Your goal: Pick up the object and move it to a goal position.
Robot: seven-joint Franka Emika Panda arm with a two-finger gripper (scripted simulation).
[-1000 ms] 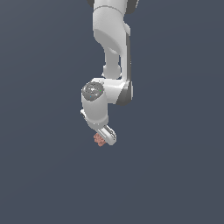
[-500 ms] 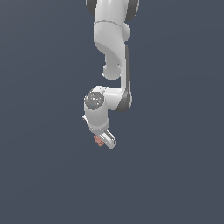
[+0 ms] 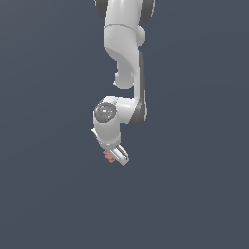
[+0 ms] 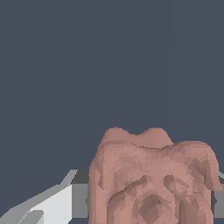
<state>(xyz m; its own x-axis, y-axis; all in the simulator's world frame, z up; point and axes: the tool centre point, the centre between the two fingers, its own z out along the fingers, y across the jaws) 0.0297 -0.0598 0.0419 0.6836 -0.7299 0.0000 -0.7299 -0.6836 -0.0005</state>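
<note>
My gripper (image 3: 116, 156) hangs below my wrist, tilted, its white fingers (image 3: 121, 155) pointing down and toward the exterior view's right. Between them sits the object (image 3: 109, 155), a small salmon-pink clump with a lumpy, bumpy surface, and my gripper's fingers stand wide apart, one on each side of it. In the exterior view only a little of the pink shows, peeping out at the side of my gripper toward that view's left, touching the fingers and not much smaller than they are. In the wrist view the object (image 4: 153, 179) is very near the camera and fills much of the picture: folds and rounded knobs, darker in the hollows. A pale grey-white finger (image 4: 48, 205) lies just beside it on one side, and a thin sliver of the other finger shows at the far side; most of the contact is hidden by the clump itself.

Outward from my gripper comes my rounded wrist joint with its grey cap (image 3: 104, 112), then my white arm (image 3: 125, 48) rising to the top edge of the exterior view.

Around my gripper everything else is a plain, even dark slate-blue background (image 3: 194, 185); I cannot tell whether it is a worktop or open space.
</note>
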